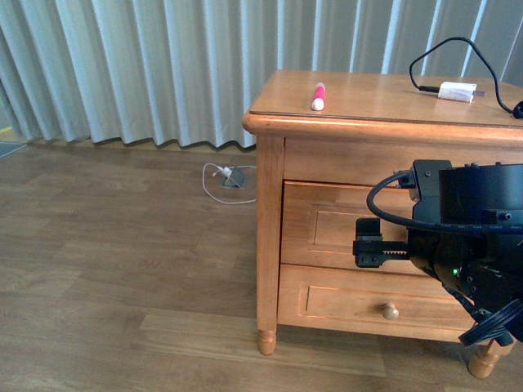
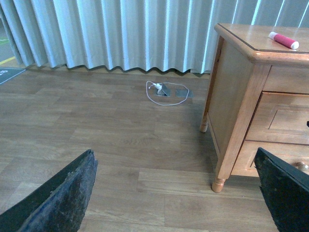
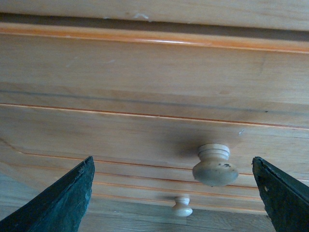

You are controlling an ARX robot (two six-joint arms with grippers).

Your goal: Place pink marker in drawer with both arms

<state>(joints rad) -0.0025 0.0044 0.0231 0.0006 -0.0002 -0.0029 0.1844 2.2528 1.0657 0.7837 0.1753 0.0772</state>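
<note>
The pink marker (image 1: pixel 318 96) lies on top of the nightstand near its front left corner, white end toward me; the left wrist view also catches the marker (image 2: pixel 284 40). The top drawer (image 1: pixel 327 224) is closed. My right arm (image 1: pixel 466 237) hangs in front of the drawer, hiding its knob in the front view. The right gripper (image 3: pixel 172 159) is open and faces the drawer front, with the pale round knob (image 3: pixel 215 166) between its fingers but apart from both. My left gripper (image 2: pixel 174 152) is open over bare floor, left of the nightstand, holding nothing.
A white charger block (image 1: pixel 456 91) with a black cable lies at the nightstand's back right. The lower drawer's knob (image 1: pixel 391 310) sits below. A floor socket with a looped white cable (image 1: pixel 230 177) lies near the curtain (image 1: pixel 163 65). Wood floor spreads to the left.
</note>
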